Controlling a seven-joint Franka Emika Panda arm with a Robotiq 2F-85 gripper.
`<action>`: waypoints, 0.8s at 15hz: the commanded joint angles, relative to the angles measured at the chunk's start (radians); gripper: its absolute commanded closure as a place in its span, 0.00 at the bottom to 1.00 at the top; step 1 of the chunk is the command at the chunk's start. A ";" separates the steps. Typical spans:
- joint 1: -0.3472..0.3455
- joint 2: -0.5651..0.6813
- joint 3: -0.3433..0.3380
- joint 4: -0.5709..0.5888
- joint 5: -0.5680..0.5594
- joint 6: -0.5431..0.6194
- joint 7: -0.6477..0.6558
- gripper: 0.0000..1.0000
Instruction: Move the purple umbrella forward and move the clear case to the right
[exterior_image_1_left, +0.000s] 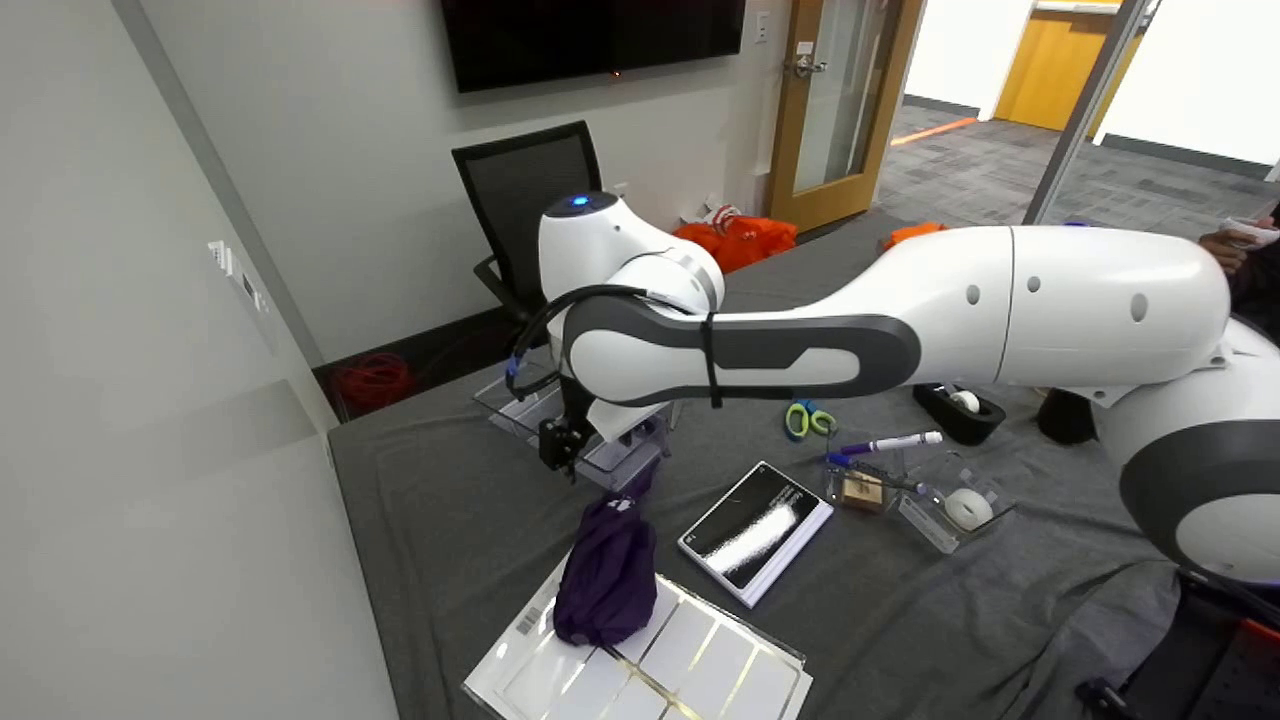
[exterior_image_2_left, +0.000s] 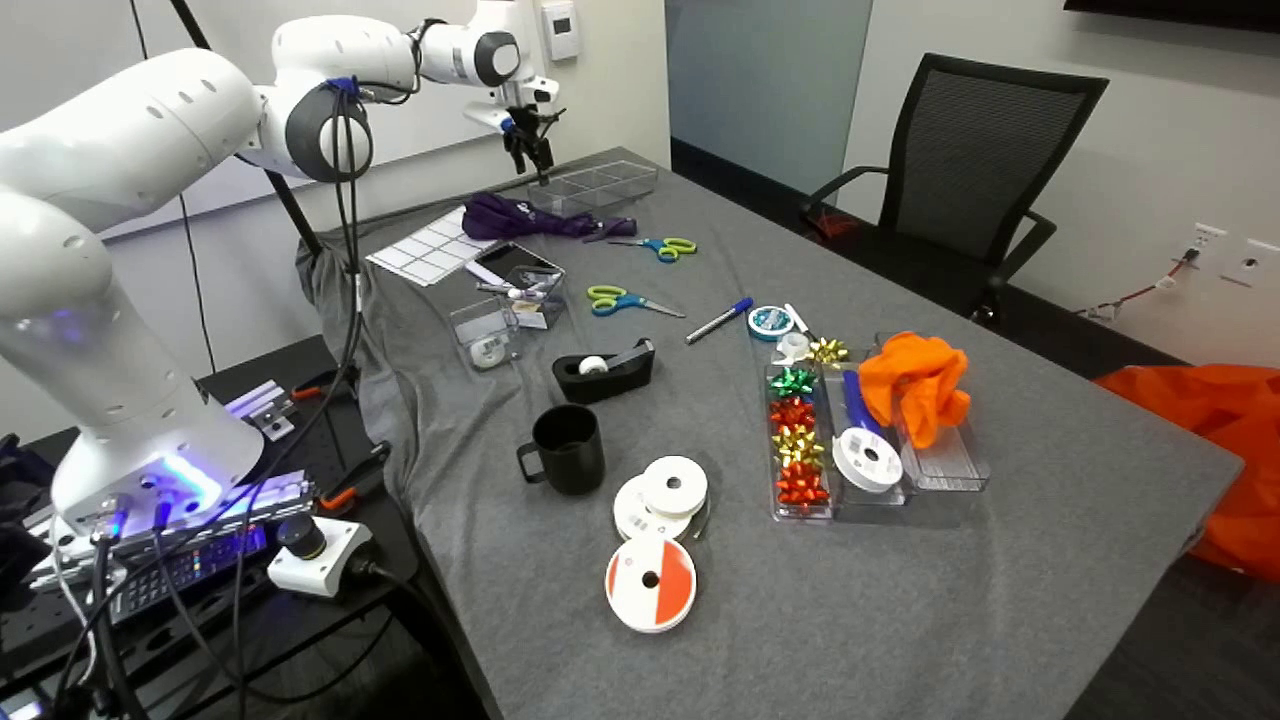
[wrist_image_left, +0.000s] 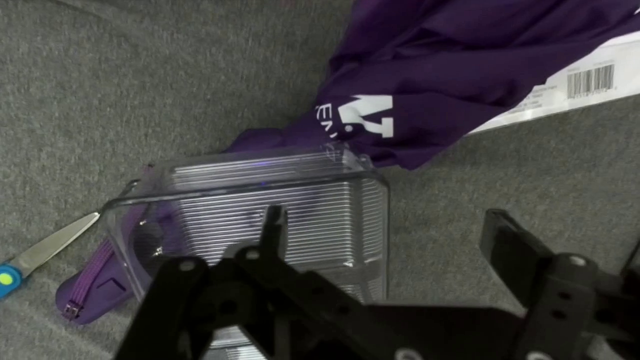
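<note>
Several white letters mark the purple umbrella near a barcode.

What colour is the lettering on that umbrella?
White lettering on the purple umbrella; clearest in the wrist view.

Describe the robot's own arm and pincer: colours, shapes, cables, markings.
The Franka Emika Panda arm is white, with rounded segments, dark grey panels and grey round caps. Black cables with a blue wrap run outside it; a black strap rings it. Blue light glows at its base. The Robotiq pincer is black, with angular fingers and round, pale bolt heads.
</note>
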 joint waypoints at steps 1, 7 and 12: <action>-0.003 -0.004 -0.003 -0.035 -0.001 0.024 0.004 0.00; 0.003 0.025 -0.013 -0.043 -0.011 0.006 0.009 0.00; 0.004 0.035 -0.017 -0.040 -0.016 -0.010 0.026 0.34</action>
